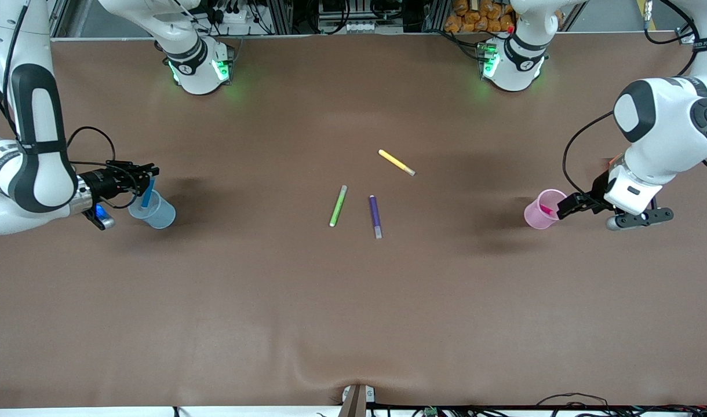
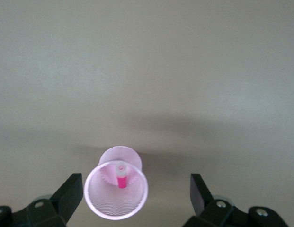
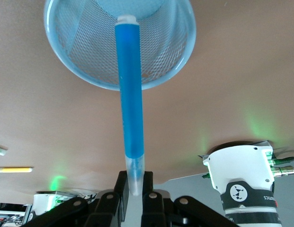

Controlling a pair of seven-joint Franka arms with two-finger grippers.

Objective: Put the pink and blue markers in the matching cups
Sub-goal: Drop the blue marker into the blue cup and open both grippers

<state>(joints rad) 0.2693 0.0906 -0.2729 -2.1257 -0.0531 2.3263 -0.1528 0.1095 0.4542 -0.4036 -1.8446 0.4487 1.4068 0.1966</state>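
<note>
My right gripper is shut on the pale end of the blue marker and holds it slanted, with its lower end inside the mouth of the pale blue cup at the right arm's end of the table. In the right wrist view the fingers clamp the marker above the cup. The pink marker stands inside the pale pink cup at the left arm's end. My left gripper is open and empty just above that cup; the marker shows inside it.
A yellow marker, a lime-green marker and a dark purple marker lie near the middle of the brown table. The arm bases stand along the table's edge farthest from the front camera.
</note>
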